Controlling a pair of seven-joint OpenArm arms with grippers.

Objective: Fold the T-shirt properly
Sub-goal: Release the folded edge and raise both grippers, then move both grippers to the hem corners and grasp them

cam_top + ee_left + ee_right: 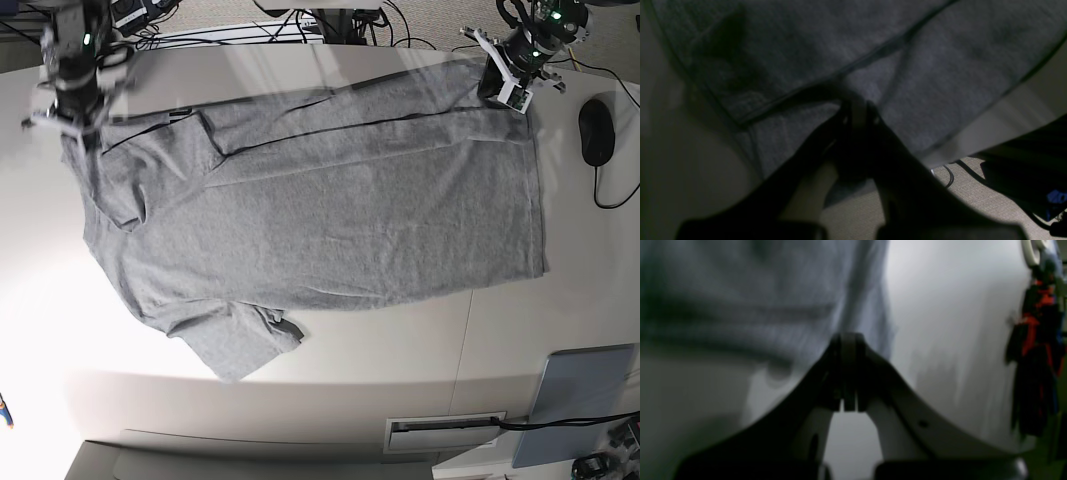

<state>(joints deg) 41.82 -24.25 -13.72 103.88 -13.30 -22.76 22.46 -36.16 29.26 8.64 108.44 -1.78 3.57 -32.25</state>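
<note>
Left gripper (858,111) pinching T-shirt (330,210) edge (dim, blurred), right gripper (848,340) clamped on blurred cloth.

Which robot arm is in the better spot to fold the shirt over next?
Neither alone, probably. The left gripper pinches the T-shirt at its far hem corner, and the right gripper pinches the far shoulder end. Both are shut on the far edge, so they should likely carry it over together.

Black mouse (595,132) w/ cable on white table (300,370), grey pad (572,405) nr corner.
</note>
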